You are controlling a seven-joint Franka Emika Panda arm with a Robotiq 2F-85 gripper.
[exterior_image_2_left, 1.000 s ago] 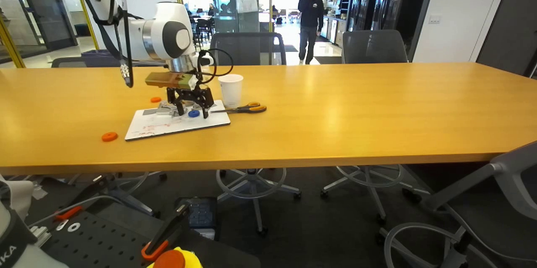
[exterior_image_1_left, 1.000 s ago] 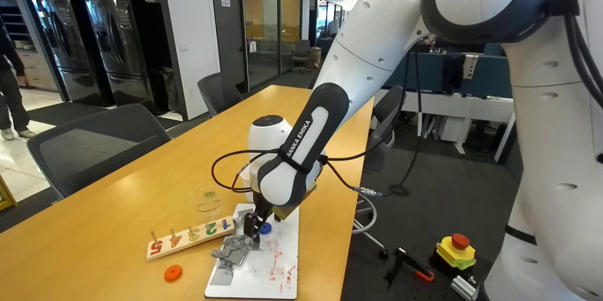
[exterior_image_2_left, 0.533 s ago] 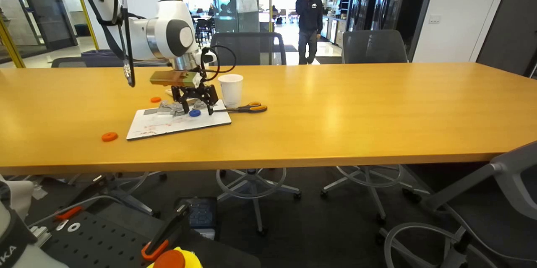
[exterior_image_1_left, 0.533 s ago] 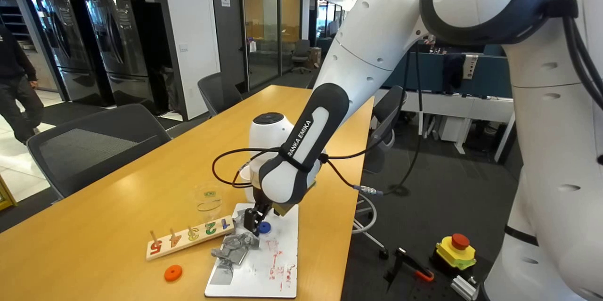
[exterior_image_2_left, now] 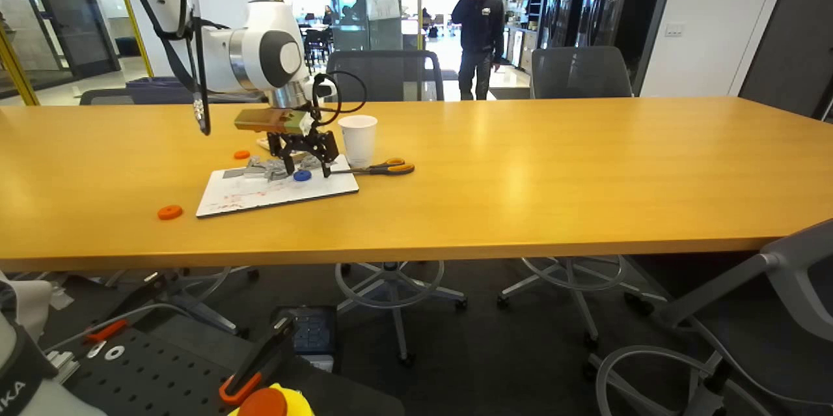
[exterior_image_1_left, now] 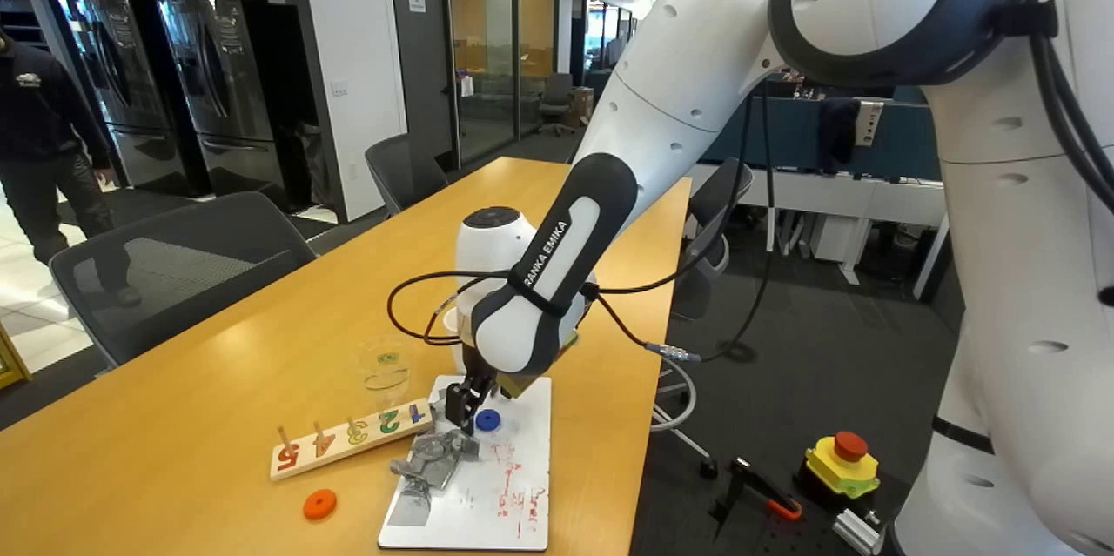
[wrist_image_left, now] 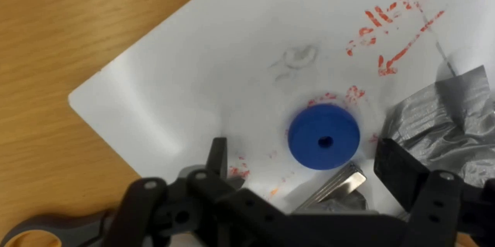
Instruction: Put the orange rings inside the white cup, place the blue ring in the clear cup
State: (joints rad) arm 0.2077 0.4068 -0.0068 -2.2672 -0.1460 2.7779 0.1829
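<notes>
My gripper (exterior_image_2_left: 308,172) is open and empty, just above the whiteboard. In the wrist view the blue ring (wrist_image_left: 324,137) lies flat on the board, ahead of the gap between the open fingers and closer to the right one. It also shows in both exterior views (exterior_image_1_left: 488,420) (exterior_image_2_left: 302,175). One orange ring (exterior_image_1_left: 319,504) lies on the table near the wooden peg board; another orange ring (exterior_image_2_left: 170,212) lies near the table's front edge. The white cup (exterior_image_2_left: 359,140) stands upright behind the board, mostly hidden by the arm in an exterior view. The clear cup (exterior_image_1_left: 385,373) stands beyond the peg board.
The whiteboard (exterior_image_1_left: 505,495) carries crumpled silver tape pieces (exterior_image_1_left: 435,458) and a metal piece (wrist_image_left: 336,187) close to the blue ring. Scissors (exterior_image_2_left: 390,167) lie beside the white cup. A wooden numbered peg board (exterior_image_1_left: 352,439) lies beside the whiteboard.
My open gripper has shifted a little toward the white cup. The whiteboard and blue ring have slid very slightly. A person in the background has walked closer.
</notes>
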